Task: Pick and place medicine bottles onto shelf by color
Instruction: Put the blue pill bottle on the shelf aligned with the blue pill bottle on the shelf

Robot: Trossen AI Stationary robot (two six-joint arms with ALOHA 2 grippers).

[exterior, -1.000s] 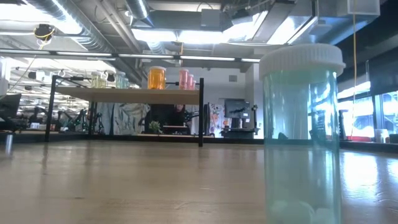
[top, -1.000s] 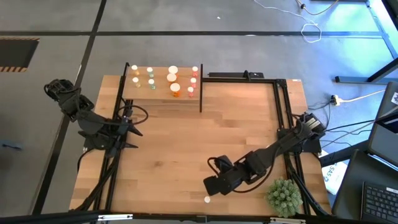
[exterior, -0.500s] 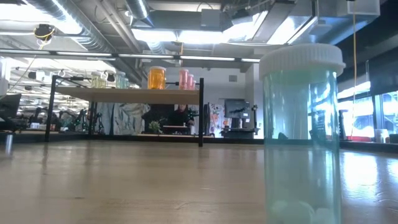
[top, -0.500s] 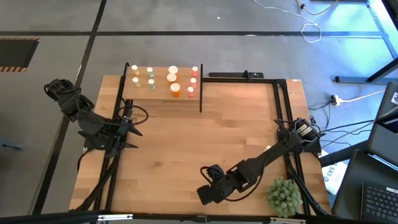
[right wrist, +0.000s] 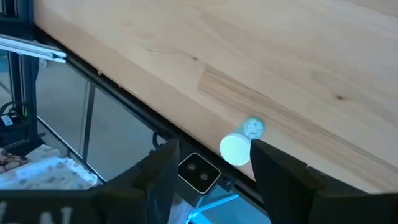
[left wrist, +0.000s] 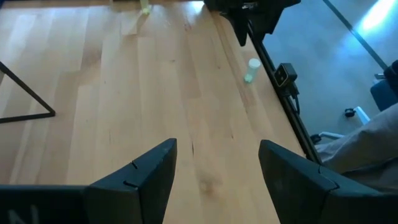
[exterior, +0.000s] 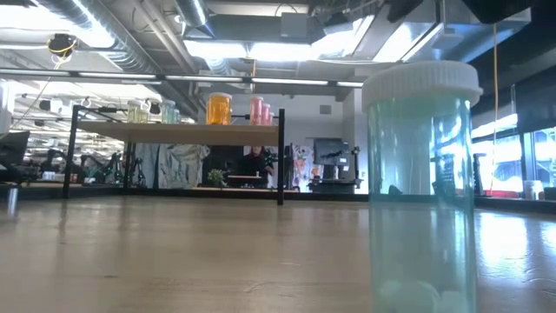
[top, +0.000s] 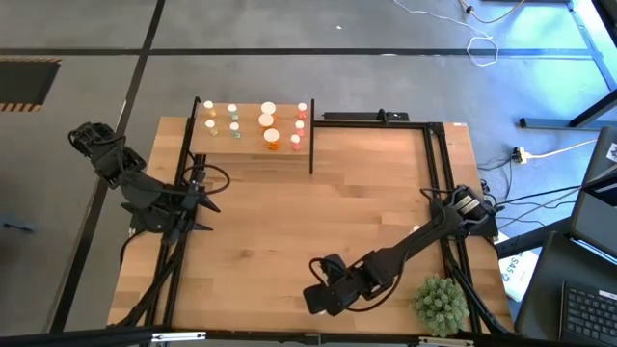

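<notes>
A pale green medicine bottle with a white cap stands on its base near the table's front edge, large in the low view. My right gripper hangs open just above it, one finger on each side and clear of it. In the high view my right gripper hides the bottle. The shelf at the far left holds several bottles: pale green, orange and reddish. My left gripper waits open over the table's left edge.
A spiky green plant ball sits at the front right, close to my right arm. Black frame rails run along the table's left and right sides. A small camera sits on the front rail just below the bottle.
My right gripper has gone down and toward the table's near edge. It now covers, in the high view, the bottle that showed beside it a second ago. Its fingers have stayed open. The bottle has not moved.
</notes>
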